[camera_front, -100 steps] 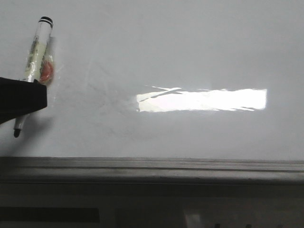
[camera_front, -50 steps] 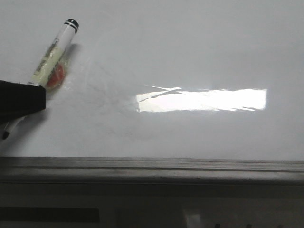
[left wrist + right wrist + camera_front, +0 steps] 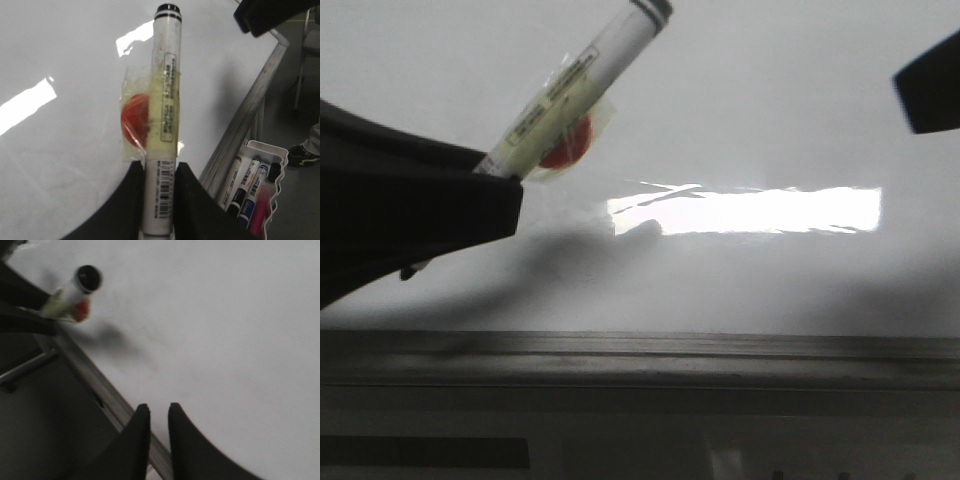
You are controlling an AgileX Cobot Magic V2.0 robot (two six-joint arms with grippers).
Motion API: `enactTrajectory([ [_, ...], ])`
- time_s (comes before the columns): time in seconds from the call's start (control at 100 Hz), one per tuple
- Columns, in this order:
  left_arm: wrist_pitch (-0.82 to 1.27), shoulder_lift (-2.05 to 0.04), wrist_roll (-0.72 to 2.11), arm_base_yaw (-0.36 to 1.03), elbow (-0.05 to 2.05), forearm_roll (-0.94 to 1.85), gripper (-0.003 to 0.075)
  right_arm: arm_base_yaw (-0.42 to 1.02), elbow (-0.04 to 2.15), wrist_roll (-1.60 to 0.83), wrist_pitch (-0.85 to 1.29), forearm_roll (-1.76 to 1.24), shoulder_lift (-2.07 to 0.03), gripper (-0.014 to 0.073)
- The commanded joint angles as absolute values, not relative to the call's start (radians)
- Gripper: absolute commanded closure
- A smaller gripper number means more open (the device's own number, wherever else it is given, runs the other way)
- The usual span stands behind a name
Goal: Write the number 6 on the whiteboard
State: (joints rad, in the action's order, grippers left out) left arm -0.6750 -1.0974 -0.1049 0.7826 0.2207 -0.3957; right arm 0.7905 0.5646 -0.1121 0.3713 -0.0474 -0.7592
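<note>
The whiteboard [image 3: 770, 100] is glossy white-grey with a bright glare patch [image 3: 750, 210]. No black line of a number 6 shows on it in any view. My left gripper [image 3: 505, 185] is shut on a white marker [image 3: 582, 80] that has yellowed tape and a red patch on its barrel. The marker slants up to the right, and its dark tip [image 3: 408, 272] shows below the gripper. In the left wrist view the fingers [image 3: 160, 167] clamp the marker's barrel [image 3: 162, 90]. My right gripper [image 3: 930, 80] hangs at the upper right; its jaws [image 3: 159, 410] stand almost together, with nothing between them.
A grey metal rail [image 3: 640, 350] runs along the board's near edge and also shows in the left wrist view [image 3: 245, 115]. A white tray [image 3: 280, 155] beside the board holds several markers. The marker also shows in the right wrist view [image 3: 75, 290].
My left gripper has swung right and nearer the camera with the marker, which now slants less steeply. My right gripper has come into view at the upper right.
</note>
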Motion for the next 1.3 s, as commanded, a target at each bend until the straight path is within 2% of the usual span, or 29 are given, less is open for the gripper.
enactTrajectory([
  [0.0, -0.758, -1.084, -0.112, 0.789, 0.264, -0.409, 0.0741, 0.855, 0.623, -0.129, 0.251, -0.042, -0.812, 0.0339],
  [0.07, -0.777, -1.084, -0.112, 0.789, 0.264, -0.45, 0.0741, 0.886, 0.642, -0.129, 0.215, -0.042, -0.847, 0.025],
  [0.12, -0.797, -1.084, -0.112, 0.789, 0.264, -0.493, 0.0741, 0.896, 0.654, -0.129, 0.197, -0.042, -0.87, 0.0216],
  [0.48, -0.823, -1.084, -0.112, 0.789, 0.264, -0.558, 0.0741, 0.931, 0.702, -0.125, 0.141, -0.138, -0.932, 0.0216],
  [0.6, -0.823, -1.087, -0.112, 0.789, 0.264, -0.565, 0.0741, 0.954, 0.706, -0.125, 0.131, -0.153, -0.941, 0.03],
  [0.91, -0.827, -1.087, -0.112, 0.789, 0.264, -0.565, 0.0741, 0.958, 0.706, -0.123, 0.131, -0.198, -0.959, 0.0666],
  [1.07, -0.833, -1.087, -0.112, 0.789, 0.264, -0.565, 0.0736, 0.958, 0.706, -0.123, 0.145, -0.203, -0.959, 0.0663],
  [1.12, -0.833, -1.087, -0.112, 0.789, 0.264, -0.565, 0.0703, 0.958, 0.706, -0.123, 0.145, -0.203, -0.959, 0.0663],
  [1.17, -0.833, -1.087, -0.112, 0.789, 0.264, -0.561, 0.0626, 0.958, 0.706, -0.123, 0.145, -0.203, -0.959, 0.0663],
  [1.29, -0.815, -1.087, -0.105, 0.789, 0.264, -0.482, 0.0339, 0.958, 0.706, -0.11, 0.145, -0.205, -0.959, 0.0663],
])
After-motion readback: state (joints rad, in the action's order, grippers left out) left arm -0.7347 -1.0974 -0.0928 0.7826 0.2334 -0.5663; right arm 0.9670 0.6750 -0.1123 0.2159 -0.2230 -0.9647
